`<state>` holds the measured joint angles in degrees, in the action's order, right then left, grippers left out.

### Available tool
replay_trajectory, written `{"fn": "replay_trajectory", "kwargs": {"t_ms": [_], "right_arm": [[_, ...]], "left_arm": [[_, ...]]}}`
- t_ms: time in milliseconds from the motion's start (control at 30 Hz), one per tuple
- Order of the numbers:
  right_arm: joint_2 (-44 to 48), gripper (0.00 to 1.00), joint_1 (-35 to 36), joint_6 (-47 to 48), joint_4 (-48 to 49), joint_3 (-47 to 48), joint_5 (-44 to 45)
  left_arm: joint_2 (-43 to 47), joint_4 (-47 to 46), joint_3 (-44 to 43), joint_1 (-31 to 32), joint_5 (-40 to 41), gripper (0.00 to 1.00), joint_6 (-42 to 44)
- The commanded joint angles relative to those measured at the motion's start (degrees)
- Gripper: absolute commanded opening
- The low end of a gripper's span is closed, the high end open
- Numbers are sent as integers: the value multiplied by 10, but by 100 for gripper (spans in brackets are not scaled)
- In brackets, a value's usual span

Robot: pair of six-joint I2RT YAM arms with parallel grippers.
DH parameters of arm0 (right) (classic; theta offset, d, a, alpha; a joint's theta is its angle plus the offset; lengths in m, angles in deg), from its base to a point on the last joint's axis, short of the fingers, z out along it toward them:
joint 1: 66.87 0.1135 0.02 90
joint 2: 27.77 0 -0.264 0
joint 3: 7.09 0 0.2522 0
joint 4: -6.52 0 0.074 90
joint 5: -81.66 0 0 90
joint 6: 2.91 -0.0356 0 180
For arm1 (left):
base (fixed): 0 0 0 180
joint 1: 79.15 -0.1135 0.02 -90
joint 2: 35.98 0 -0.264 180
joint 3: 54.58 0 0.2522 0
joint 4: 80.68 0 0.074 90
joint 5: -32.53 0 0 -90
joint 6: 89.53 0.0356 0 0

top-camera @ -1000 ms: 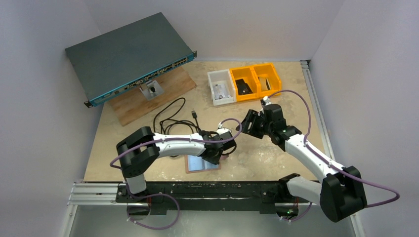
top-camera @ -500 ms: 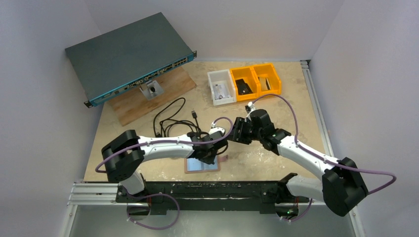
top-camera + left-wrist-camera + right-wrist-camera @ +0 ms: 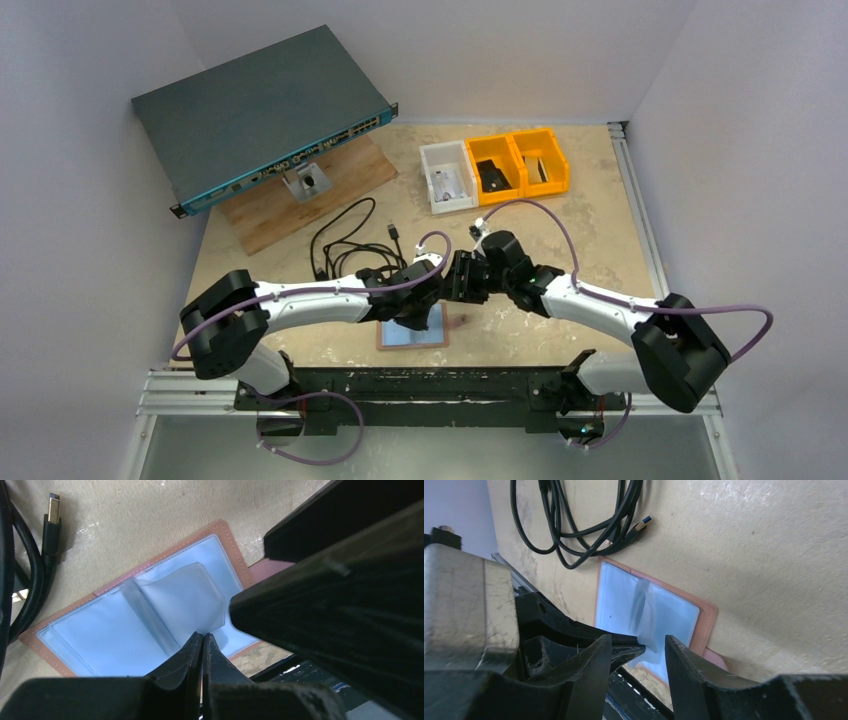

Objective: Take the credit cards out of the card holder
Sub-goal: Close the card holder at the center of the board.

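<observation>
The card holder [image 3: 410, 336] lies open on the table near the front edge, its clear pockets up and its pink-brown rim showing. It also shows in the left wrist view [image 3: 115, 630] and the right wrist view [image 3: 621, 597]. My left gripper [image 3: 428, 303] is shut on the edge of a clear pocket leaf [image 3: 180, 600] and holds it lifted off the holder [image 3: 202, 636]. My right gripper [image 3: 456, 285] is open, its jaws on either side of the left fingertips and the leaf's edge [image 3: 639, 644]. No credit card shows distinctly; the pockets look pale blue-white.
A black USB cable [image 3: 348, 245] lies coiled just behind the holder. A white bin [image 3: 447, 177] and two orange bins [image 3: 520, 160] stand at the back. A network switch [image 3: 260, 110] rests on a wooden board [image 3: 300, 200] at the back left. A black rail [image 3: 420, 385] runs along the near edge.
My right arm has swung left and down until its open jaws reach the left fingertips. My left gripper has shifted a little left over the holder.
</observation>
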<state>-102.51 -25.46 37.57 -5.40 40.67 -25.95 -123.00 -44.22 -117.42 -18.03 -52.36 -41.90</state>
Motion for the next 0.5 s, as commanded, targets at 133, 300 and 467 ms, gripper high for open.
{"fn": "replay_trajectory", "kwargs": {"t_ms": [133,300,467], "right_arm": [[-35,41,29,-16,55,-3,-6],[-53,32,35,-18,65,-7,-1],[-71,16,36,-25,77,-9,-2]], "left_arm": [[29,-54,11,-6,-25,0,4],[31,-59,16,-7,-28,0,3],[30,-64,18,-7,-32,0,-3]]}}
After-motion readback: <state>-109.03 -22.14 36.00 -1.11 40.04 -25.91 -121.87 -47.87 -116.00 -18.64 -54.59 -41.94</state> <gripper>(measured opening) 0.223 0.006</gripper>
